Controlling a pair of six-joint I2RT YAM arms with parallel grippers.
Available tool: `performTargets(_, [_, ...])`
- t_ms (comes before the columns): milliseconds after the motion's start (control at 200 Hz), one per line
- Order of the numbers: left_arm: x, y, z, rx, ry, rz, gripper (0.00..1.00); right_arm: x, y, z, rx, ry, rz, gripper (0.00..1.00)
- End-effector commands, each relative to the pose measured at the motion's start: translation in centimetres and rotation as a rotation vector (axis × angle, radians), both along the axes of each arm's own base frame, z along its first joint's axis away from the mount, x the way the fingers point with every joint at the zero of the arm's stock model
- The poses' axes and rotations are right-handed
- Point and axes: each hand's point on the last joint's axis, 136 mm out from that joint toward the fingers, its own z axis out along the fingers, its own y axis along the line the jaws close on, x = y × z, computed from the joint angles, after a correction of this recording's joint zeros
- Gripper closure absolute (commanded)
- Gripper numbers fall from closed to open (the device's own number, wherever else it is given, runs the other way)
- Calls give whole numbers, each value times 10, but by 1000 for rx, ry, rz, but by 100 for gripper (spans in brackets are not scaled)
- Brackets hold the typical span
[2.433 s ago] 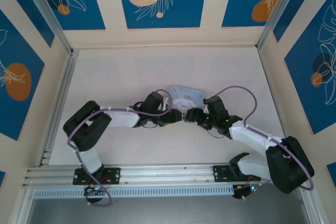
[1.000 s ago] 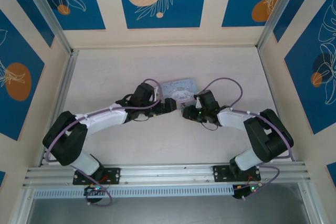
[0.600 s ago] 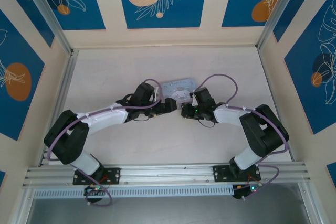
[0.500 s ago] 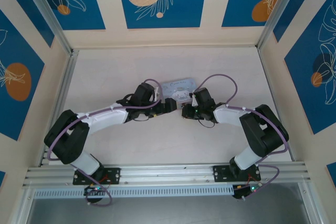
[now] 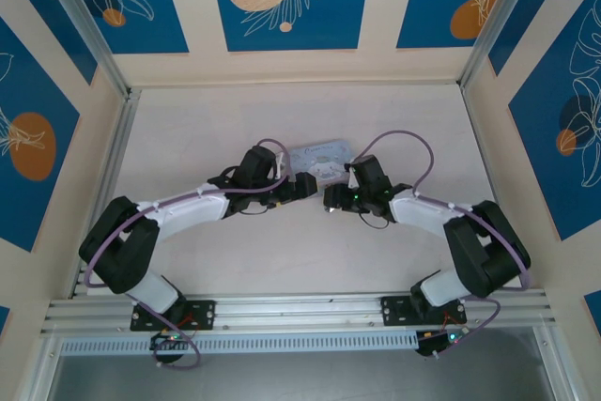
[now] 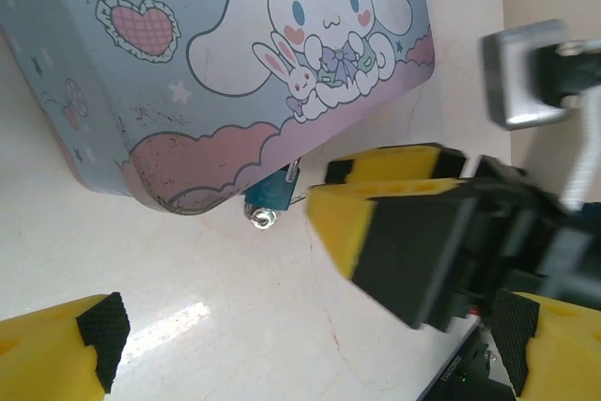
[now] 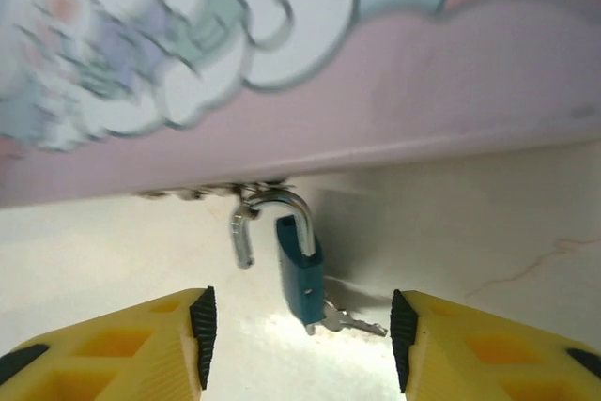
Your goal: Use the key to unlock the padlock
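The padlock (image 7: 300,277), a tiny teal body with a silver shackle, hangs from the hasp on the near edge of the pale blue cartoon tin (image 7: 282,91). One leg of the shackle stands free of the body. The key (image 7: 355,322) sticks out of the padlock's bottom end, lying on the table. My right gripper (image 7: 302,345) is open, its yellow fingers on either side of the padlock and touching neither it nor the key. My left gripper (image 6: 310,345) is wide open just short of the tin (image 6: 235,72), looking at the padlock (image 6: 272,192) and the right gripper's fingers (image 6: 376,223).
The tin (image 5: 319,157) lies mid-table between my left gripper (image 5: 305,185) and my right gripper (image 5: 331,199). A metal rail (image 5: 300,312) runs along the near edge, and patterned walls close in the other three sides of the white table (image 5: 216,119).
Both arms have shifted a little left and away, and the tin has slid a little away. In the last half second the right arm's elbow swung outward to the right.
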Motion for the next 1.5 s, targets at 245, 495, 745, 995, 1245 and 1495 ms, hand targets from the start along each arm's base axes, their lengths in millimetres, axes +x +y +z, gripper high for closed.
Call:
performTargets(245, [32,24,8,201,-121,61,0,-6,-10,21,121,-2,-73,46])
performTargets(495, [63,37,18,354,-245,86,0,-14,-5,0,139,18,-99,62])
performTargets(745, [83,33,26,340,-326,133,0,-14,4,-17,133,-2,-84,68])
performTargets(995, [96,47,33,346,-411,239,0,-10,6,-22,127,-11,-85,69])
performTargets(1245, [94,44,34,348,-412,213,0,-5,9,-20,124,-22,-70,70])
performTargets(1495, [92,38,25,339,-372,185,0,-2,14,-22,129,-15,-55,70])
